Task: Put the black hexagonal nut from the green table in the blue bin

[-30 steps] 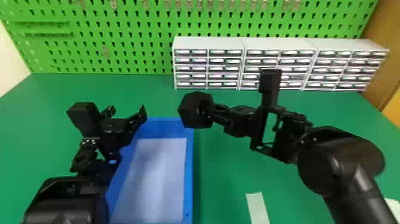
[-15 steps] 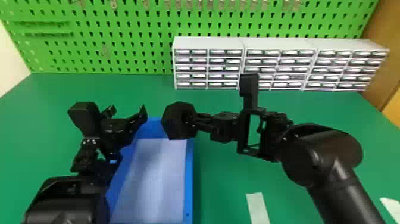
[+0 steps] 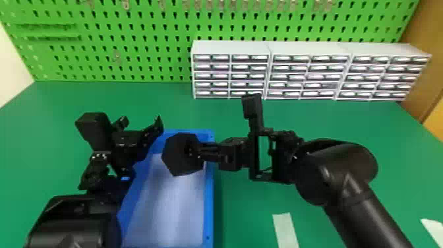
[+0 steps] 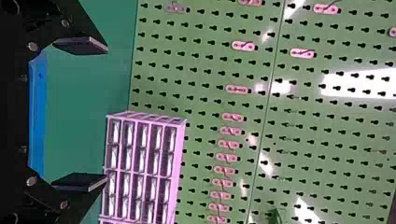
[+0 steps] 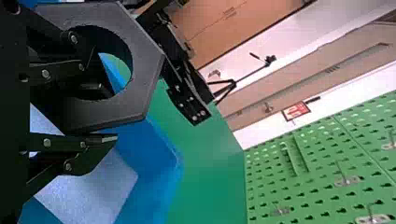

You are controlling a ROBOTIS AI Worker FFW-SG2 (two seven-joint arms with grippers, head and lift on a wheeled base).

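Observation:
In the head view my right gripper [image 3: 197, 151] is shut on the black hexagonal nut [image 3: 181, 154], which hangs above the back right part of the blue bin [image 3: 209, 198]. The right wrist view has the right gripper [image 5: 100, 114] with one finger inside the hole of the nut [image 5: 147, 88] and the other outside its rim, and the bin [image 5: 161, 161] beyond. My left gripper [image 3: 141, 127] stays at the bin's left side, apart from the nut. In the left wrist view the left gripper [image 4: 80, 114] has its two fingers wide apart with nothing between them.
White drawer cabinets [image 3: 270, 71] line the back of the green table [image 3: 329, 118], before a green pegboard [image 3: 138, 43]. A pale strip [image 3: 285, 231] lies right of the bin, with another [image 3: 433, 229] near the right edge.
My right arm has moved left with the nut, from right of the bin's far corner to over the bin. The left arm has kept still.

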